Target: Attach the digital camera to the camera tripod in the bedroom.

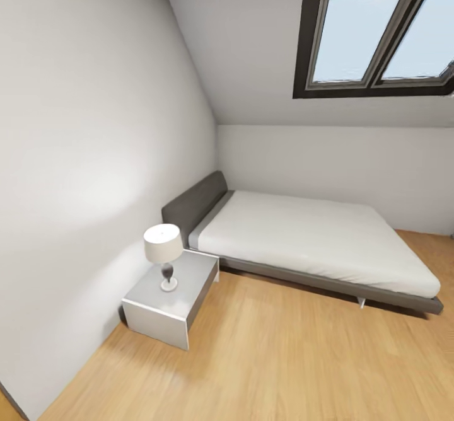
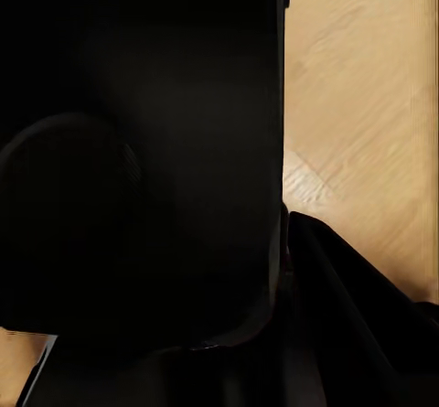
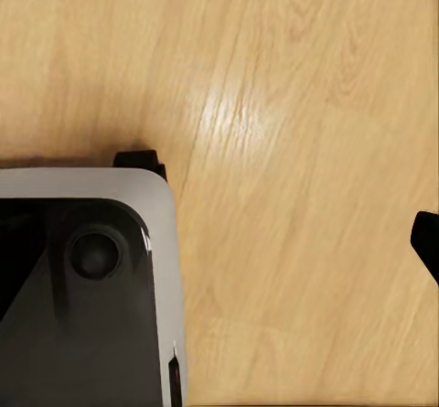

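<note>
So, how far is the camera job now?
Done: the robot is in the bedroom, with the bed and the nightstand with its lamp ahead. In hand: nothing visibly held. Left: find camera and tripod, then attach them.

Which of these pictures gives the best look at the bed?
The head view. It takes in the whole bed, with its grey headboard, white mattress and low grey frame, standing beside the nightstand with a lamp. Both wrist views look down at the wood floor and dark robot parts, so they add nothing about the bed.
</note>
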